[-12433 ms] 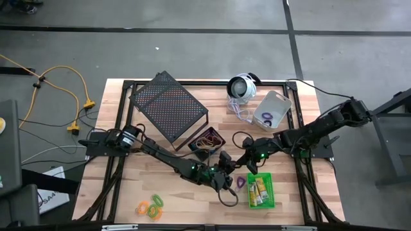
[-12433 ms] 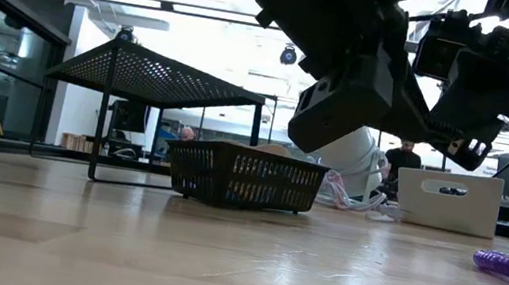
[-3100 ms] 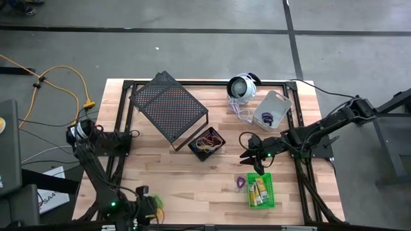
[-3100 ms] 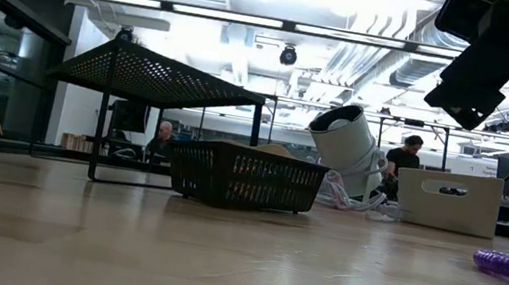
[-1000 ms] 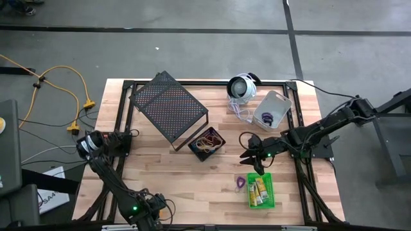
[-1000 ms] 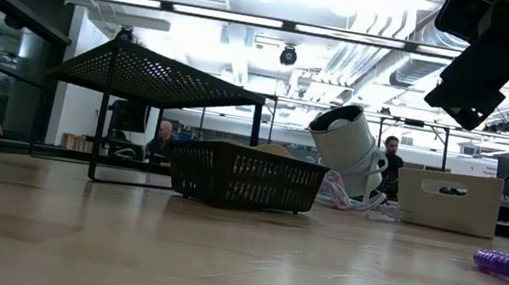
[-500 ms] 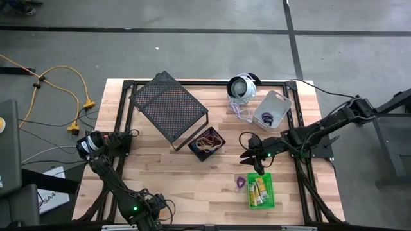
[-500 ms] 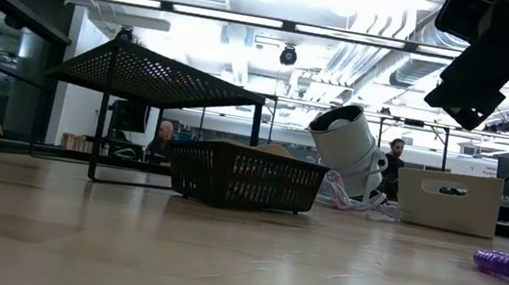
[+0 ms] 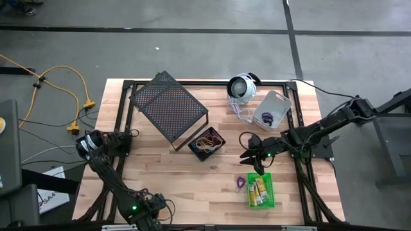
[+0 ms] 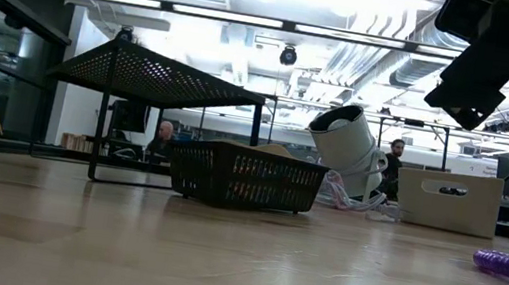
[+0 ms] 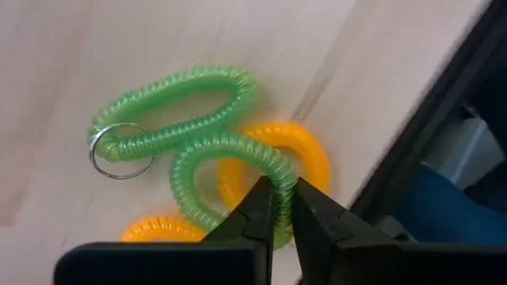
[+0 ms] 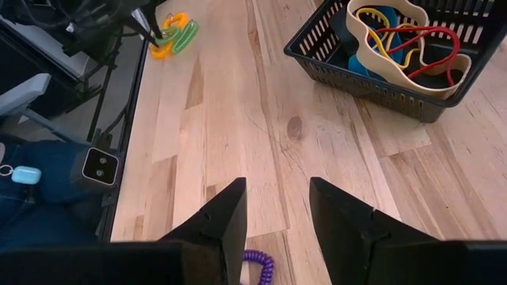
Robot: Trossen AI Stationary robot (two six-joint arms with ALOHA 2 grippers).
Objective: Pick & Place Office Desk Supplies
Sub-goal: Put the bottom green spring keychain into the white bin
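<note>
My left gripper (image 11: 283, 207) has its jaws clamped on one green coil loop (image 11: 186, 131) lying over two orange loops (image 11: 273, 154) at the worktop's (image 9: 192, 186) near-left edge. My right gripper's (image 12: 273, 210) jaws stand apart above one purple loop (image 9: 240, 183) beside the green bin (image 9: 260, 190).

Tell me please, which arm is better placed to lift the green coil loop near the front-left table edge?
The left. Its gripper is already closed around the green coil loop beside the orange loops. The right gripper hovers open mid-table, near the black bin.
</note>
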